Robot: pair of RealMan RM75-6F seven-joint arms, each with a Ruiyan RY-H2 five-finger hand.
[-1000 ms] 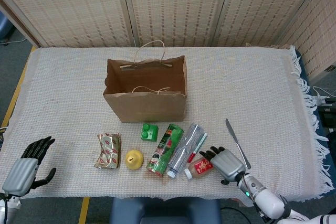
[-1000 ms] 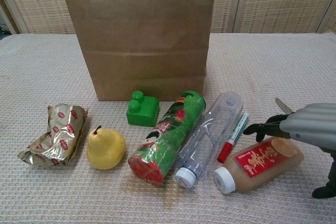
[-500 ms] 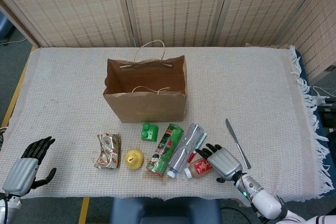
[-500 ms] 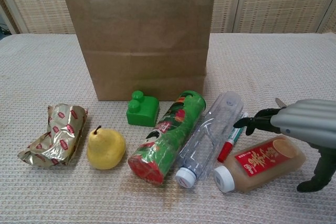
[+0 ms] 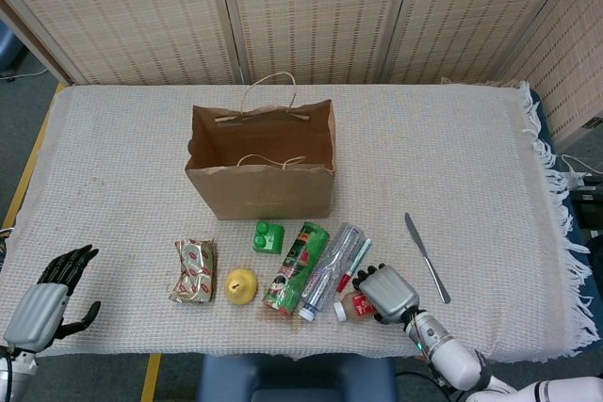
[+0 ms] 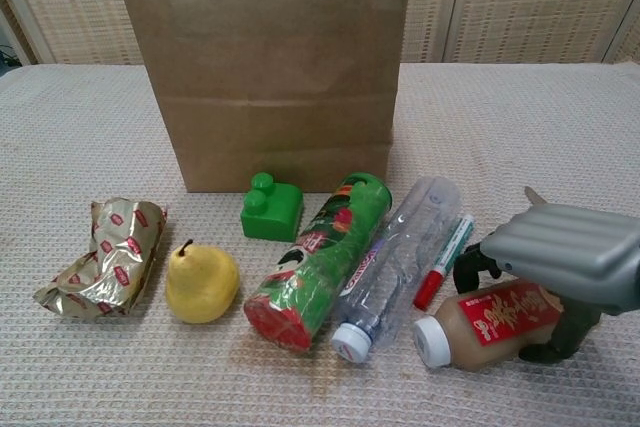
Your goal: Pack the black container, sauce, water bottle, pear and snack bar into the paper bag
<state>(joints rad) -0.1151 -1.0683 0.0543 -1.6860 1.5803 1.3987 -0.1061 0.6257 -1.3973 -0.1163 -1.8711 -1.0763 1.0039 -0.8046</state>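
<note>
Right hand [image 6: 565, 257] moved left — now over sauce [image 6: 490, 319] | bottle partly covered

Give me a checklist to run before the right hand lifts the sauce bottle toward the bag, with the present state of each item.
1. Right hand over the sauce bottle, fingers down on both sides: ok.
2. Grip firm enough to lift: cannot tell; the palm hides the contact.
3. Red marker free of the fingers: cannot tell; it lies right beside them.
4. Water bottle apart from the sauce bottle: ok, though close.
5. Paper bag upright with its mouth open: ok.
6. Left hand out of the way at the near left table edge, holding nothing: ok.
</note>
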